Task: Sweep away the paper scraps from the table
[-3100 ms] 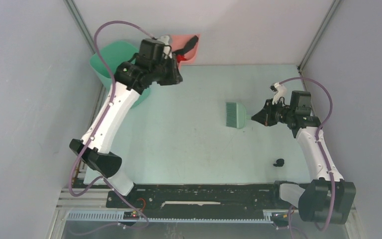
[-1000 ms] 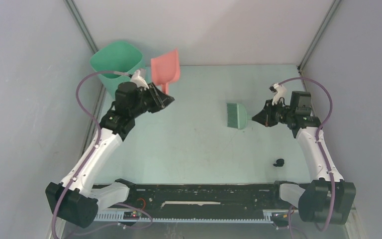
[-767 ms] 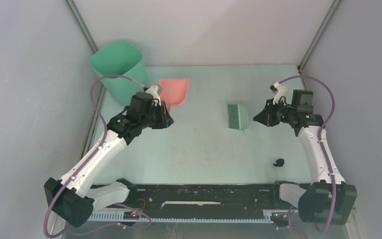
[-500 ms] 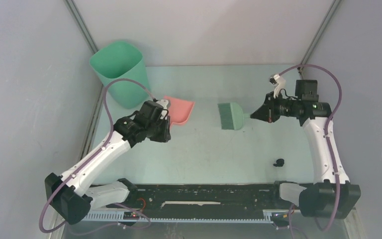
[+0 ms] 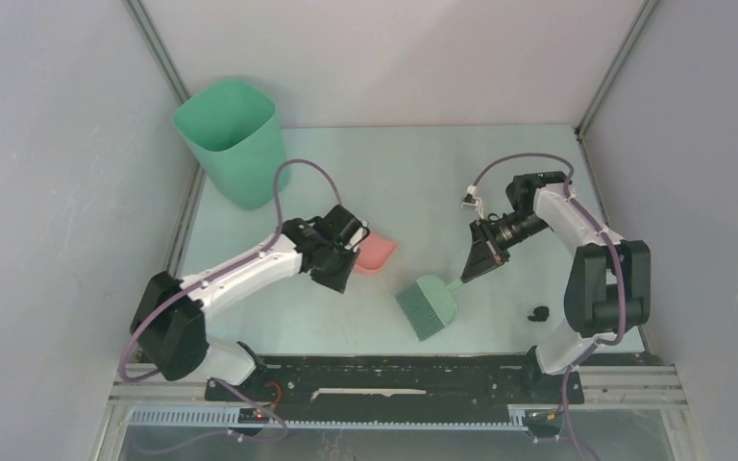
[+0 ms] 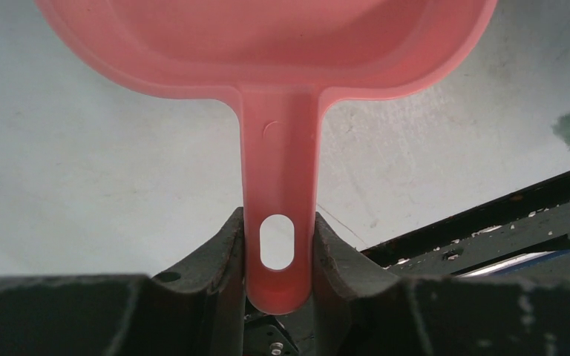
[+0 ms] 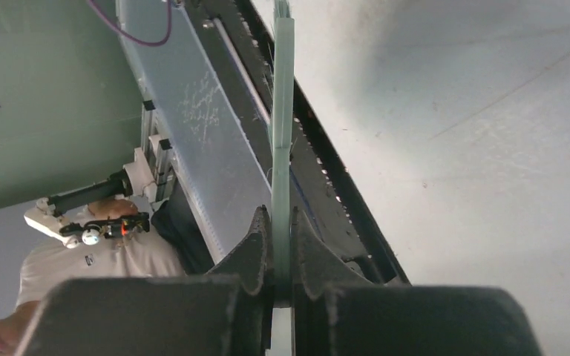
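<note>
One black paper scrap (image 5: 539,312) lies on the pale green table (image 5: 423,173) near its front right; no other scraps show. My left gripper (image 5: 346,254) is shut on the handle of the pink dustpan (image 5: 377,254), which rests low at the table's middle; the wrist view shows the handle (image 6: 278,185) clamped between the fingers of that gripper (image 6: 277,248). My right gripper (image 5: 471,269) is shut on the thin handle of the green brush (image 5: 426,305), whose head points toward the near edge, left of the scrap. In the right wrist view the handle (image 7: 282,111) runs straight out from that gripper (image 7: 281,245).
A tall green bin (image 5: 231,139) stands at the back left corner. Grey walls surround the table. A black rail (image 5: 394,370) runs along the near edge, close to the brush head. A person (image 7: 96,259) shows beyond the rail in the right wrist view.
My left arm carried the dustpan from beside the bin down to the table's middle. My right arm swung the brush from mid-right toward the near edge, with its head now pointing forward.
</note>
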`<state>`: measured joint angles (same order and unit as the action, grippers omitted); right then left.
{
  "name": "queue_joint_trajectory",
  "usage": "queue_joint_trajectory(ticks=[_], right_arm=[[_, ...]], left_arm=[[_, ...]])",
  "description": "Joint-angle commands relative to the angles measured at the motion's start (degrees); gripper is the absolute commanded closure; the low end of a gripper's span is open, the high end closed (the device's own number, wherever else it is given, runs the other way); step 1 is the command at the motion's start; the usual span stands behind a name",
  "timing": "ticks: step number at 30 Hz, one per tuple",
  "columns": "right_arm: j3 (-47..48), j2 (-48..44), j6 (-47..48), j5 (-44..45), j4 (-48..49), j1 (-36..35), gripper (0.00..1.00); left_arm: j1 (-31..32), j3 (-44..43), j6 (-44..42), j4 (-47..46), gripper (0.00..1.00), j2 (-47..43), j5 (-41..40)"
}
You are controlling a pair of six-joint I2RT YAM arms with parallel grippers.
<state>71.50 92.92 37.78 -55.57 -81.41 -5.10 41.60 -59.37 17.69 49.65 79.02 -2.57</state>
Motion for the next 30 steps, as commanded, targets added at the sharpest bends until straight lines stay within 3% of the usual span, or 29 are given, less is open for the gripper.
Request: queue_joint_trajectory(ticks=[1, 7, 10, 13, 17, 22, 25, 26, 27, 28, 29, 30], right_arm=[[-1.80, 3.14, -8.10, 4.02, 9.49, -0.96, 1.00], [-3.88, 5.90, -15.67, 12.92, 17.52, -4.30, 0.95], [-4.28, 6.04, -17.27, 15.29, 19.69, -5.81, 0.82], [-4.28, 5.99, -18.65, 17.79, 21.30, -6.63, 0.68], [-5.34, 4.61, -20.39, 22.48, 24.11, -7.08, 0.62], [-8.18, 2.04, -21.42, 30.86, 28.73, -7.46, 0.59], [-9.37, -0.01, -21.42, 32.98, 30.35, -7.36, 0.52], [-9.76, -0.80, -21.37, 33.17, 30.87, -7.33, 0.38], [-10.02, -1.65, -21.45, 33.38, 31.28, -7.37, 0.31], [-10.23, -2.27, -21.51, 33.64, 31.64, -7.38, 0.11], [-10.42, -2.93, -21.52, 33.91, 31.94, -7.38, 0.02], [-10.49, -3.38, -21.56, 34.15, 32.29, -7.34, 0.01]], left_arm=[[2.70, -3.66, -1.01, -2.13, 0.98, 5.16, 1.44], [4.24, -1.48, 0.02, -3.18, 0.95, 8.89, 2.13], [5.33, -0.42, 0.06, -3.81, 0.90, 9.13, 3.59], [6.22, 0.19, 0.25, -4.01, 0.72, 8.67, 3.16], [6.63, 0.78, 0.36, -4.12, 0.49, 7.54, 3.10], [6.69, 0.14, -0.36, -2.83, 0.45, 7.16, 2.71], [6.58, -0.60, -0.96, -1.57, 0.44, 6.14, 0.63], [6.58, -0.89, -1.18, -1.34, 0.44, 5.61, 0.22], [6.53, -1.21, -1.48, -1.13, 0.44, 5.11, -0.07], [6.53, -1.68, -1.85, -0.79, 0.44, 4.78, -0.57], [6.48, -2.18, -2.30, -0.31, 0.44, 4.40, -1.20], [6.29, -2.78, -2.77, -0.06, 0.43, 4.12, -2.10]])
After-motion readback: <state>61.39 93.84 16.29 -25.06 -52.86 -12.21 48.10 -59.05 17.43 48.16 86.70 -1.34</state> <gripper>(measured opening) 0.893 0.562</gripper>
